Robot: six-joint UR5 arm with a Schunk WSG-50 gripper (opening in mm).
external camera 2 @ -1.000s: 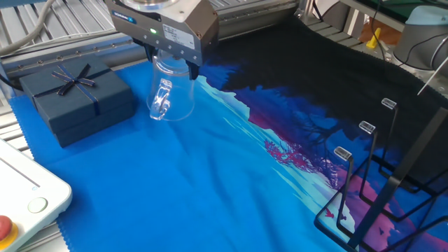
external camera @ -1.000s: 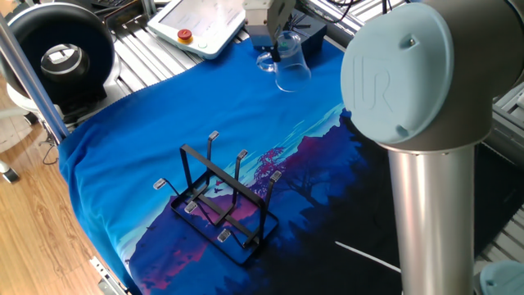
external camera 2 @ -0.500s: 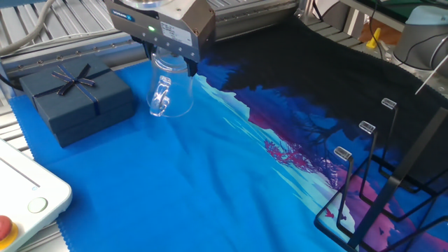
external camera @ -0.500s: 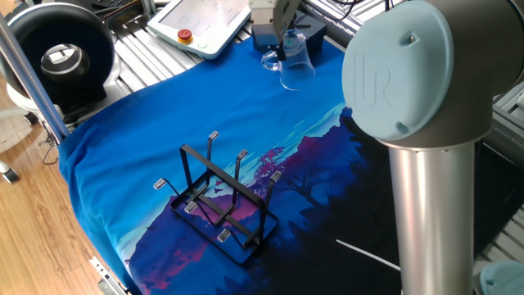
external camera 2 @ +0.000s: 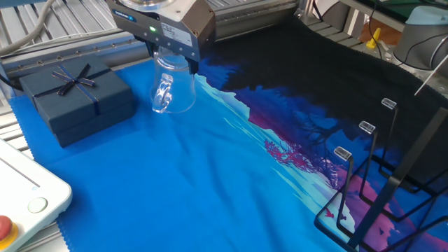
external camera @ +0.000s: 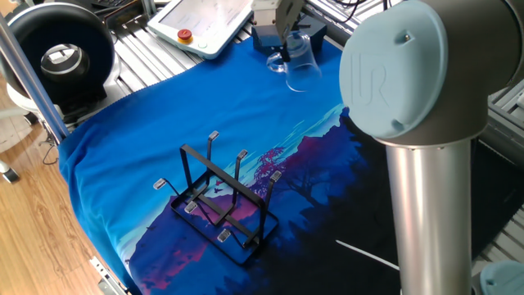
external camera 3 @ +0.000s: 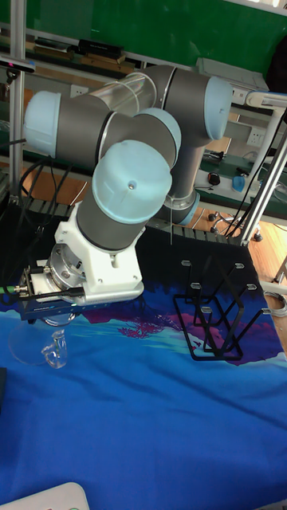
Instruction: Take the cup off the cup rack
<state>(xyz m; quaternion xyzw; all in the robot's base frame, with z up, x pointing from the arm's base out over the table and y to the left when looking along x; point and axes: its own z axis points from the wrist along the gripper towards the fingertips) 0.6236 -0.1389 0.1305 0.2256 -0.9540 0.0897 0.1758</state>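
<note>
Cup, gripped by its base in the clenched claw, is hanging mouth-down directly beneath it at the upper left of the frame, just above the counter and well apart from the cup rack.

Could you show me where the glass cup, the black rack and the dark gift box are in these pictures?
cup (external camera 2: 171, 89), the other fixed view, on its clear side wall below the gripper.
rack (external camera: 221, 197), one fixed view, on the black frame's middle bars.
gift box (external camera 2: 73, 98), the other fixed view, on its lid near the ribbon bow.
</note>
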